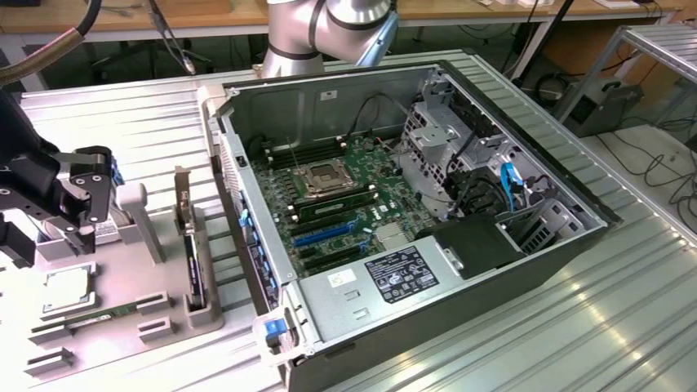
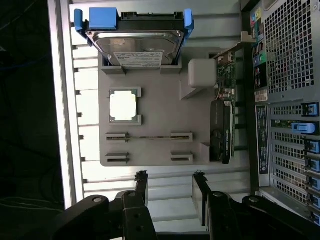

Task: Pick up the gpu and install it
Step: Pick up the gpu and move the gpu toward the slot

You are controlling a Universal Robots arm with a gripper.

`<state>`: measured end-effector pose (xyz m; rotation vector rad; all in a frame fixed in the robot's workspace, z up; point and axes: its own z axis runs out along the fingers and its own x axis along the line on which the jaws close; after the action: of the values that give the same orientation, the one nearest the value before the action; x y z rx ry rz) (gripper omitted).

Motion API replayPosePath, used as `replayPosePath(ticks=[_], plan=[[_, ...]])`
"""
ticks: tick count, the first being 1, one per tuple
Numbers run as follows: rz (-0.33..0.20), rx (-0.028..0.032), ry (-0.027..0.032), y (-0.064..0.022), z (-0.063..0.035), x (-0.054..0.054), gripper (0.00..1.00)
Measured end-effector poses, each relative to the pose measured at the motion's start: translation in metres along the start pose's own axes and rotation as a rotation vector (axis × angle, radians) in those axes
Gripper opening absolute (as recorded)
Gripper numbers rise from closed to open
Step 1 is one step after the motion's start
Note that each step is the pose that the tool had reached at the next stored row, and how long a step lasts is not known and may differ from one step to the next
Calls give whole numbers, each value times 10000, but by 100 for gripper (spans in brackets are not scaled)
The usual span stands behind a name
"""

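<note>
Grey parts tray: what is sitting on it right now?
On the tray: a hard drive, a processor chip, a memory stick and the gpu, standing on edge. Its lower edge is hidden in the slot.

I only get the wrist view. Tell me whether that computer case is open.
Observer: Open. The dark metal computer case lies on its side, panel off, green motherboard facing up.
Operator: Check the expansion slots.
Observer: The long blue plastic expansion slot holds no card.
Operator: Report the memory.
Observer: One narrow green memory stick sits seated beside the square metal processor socket.
</note>
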<state>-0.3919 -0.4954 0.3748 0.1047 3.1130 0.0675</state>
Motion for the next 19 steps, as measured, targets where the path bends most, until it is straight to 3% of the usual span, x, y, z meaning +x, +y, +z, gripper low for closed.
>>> replayPosePath(ticks=[5,19], plan=[[-1,27,-1,12,14,-16,48],[-25,246,-14,83,73,-90,48]])
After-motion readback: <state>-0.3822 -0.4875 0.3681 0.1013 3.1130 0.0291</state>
